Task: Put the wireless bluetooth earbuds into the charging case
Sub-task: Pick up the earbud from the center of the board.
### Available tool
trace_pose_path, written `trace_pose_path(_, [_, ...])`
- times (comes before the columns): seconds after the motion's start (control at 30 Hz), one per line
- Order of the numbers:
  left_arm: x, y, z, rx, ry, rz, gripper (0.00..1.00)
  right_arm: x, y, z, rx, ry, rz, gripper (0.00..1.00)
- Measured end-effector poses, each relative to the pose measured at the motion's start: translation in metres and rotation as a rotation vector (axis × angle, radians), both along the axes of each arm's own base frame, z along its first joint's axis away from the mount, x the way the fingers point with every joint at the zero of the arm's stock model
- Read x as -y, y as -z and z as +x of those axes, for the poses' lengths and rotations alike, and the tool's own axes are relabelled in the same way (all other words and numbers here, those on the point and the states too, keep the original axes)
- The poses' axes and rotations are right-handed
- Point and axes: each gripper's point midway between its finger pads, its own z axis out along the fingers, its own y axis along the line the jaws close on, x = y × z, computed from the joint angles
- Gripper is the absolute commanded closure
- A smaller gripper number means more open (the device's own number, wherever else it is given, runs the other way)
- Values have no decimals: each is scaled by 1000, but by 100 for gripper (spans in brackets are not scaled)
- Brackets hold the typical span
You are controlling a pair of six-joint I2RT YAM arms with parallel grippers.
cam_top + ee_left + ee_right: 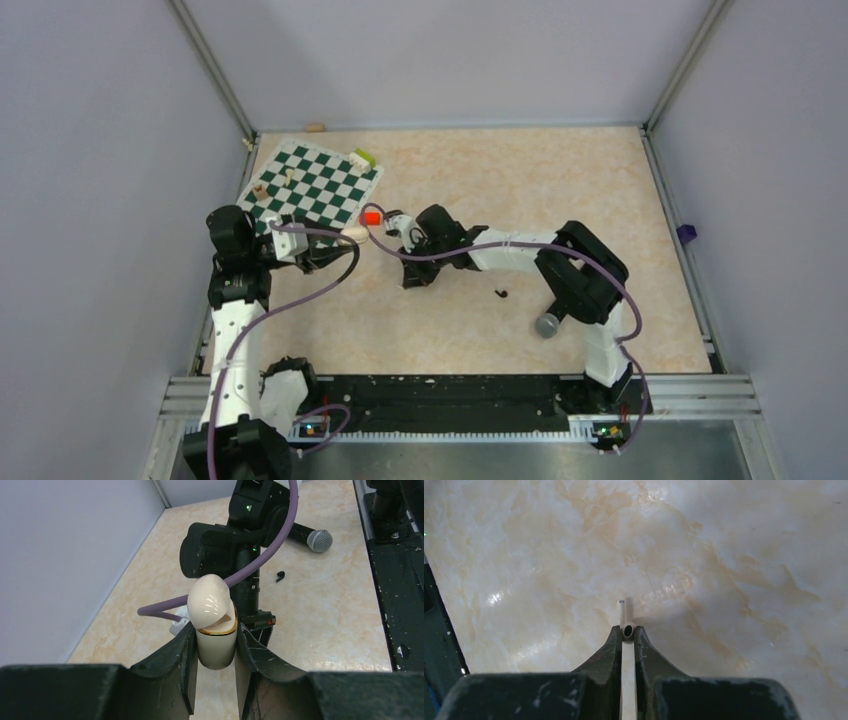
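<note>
We get bright, even light from overhead, leaving only soft shadows on the pale table [520,170]. Small white glints sit on the glossy lid of the charging case [212,602], and the white earbud stem [621,611] throws a faint shadow to its right. Near the lens, the left claw [216,630] and right claw [627,630] blur into dark, soft shapes.

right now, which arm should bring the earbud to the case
Right. The right end effector is shut on a small white earbud, so it likely only has to carry it over. The left end effector is busy clamping the open cream case upright.
</note>
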Motion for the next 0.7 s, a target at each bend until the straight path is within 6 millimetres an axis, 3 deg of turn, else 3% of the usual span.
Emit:
trace_pose_path(0.13, [0,2,1,-12,2,-3,100,17,-20,11,68,8,-1,100])
trace_pose_path(0.2, [0,6,6,-43,-5,-5,100,26,-43,20,123,14,27,100])
trace_pose_path(0.27, [3,12,13,-109,-17,-12,100,36,-77,36,206,35,70,100])
trace_pose_path(0.3, [5,14,16,-137,-18,-15,100,45,-108,47,293,51,103,100])
trace_pose_path(0.4, [17,21,23,-227,1,-24,100,67,-158,65,456,95,143,100])
trace_pose_path(0.53, [32,23,24,-295,55,-26,100,95,-226,56,668,120,192,100])
trace_pose_path(0.7, [51,6,24,-291,128,-13,100,122,-275,35,838,103,225,100])
